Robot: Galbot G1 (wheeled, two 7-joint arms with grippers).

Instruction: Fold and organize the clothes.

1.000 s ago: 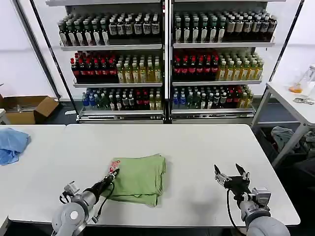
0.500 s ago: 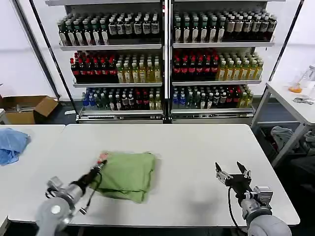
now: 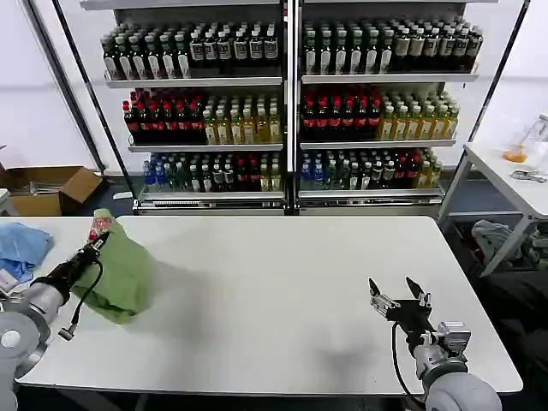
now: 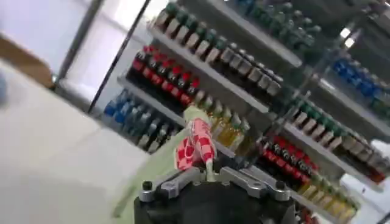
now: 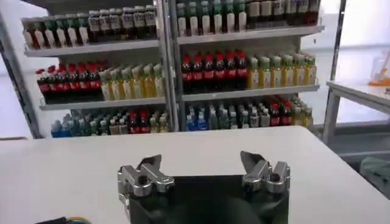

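The left gripper (image 3: 92, 242), clamped on the folded green shirt (image 3: 120, 278) at its red-and-white label (image 4: 194, 146), holds the bundle hanging just below its fingertips near the white table's (image 3: 291, 282) left edge. The right gripper (image 3: 396, 294) hovers wide open, well apart.

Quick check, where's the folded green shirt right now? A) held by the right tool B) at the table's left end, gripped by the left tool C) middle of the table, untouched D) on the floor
B: the left tool is shut on the green shirt near its red-and-white label, at the left end of the table, close to the light blue cloth; the right tool hangs open with nothing in it.
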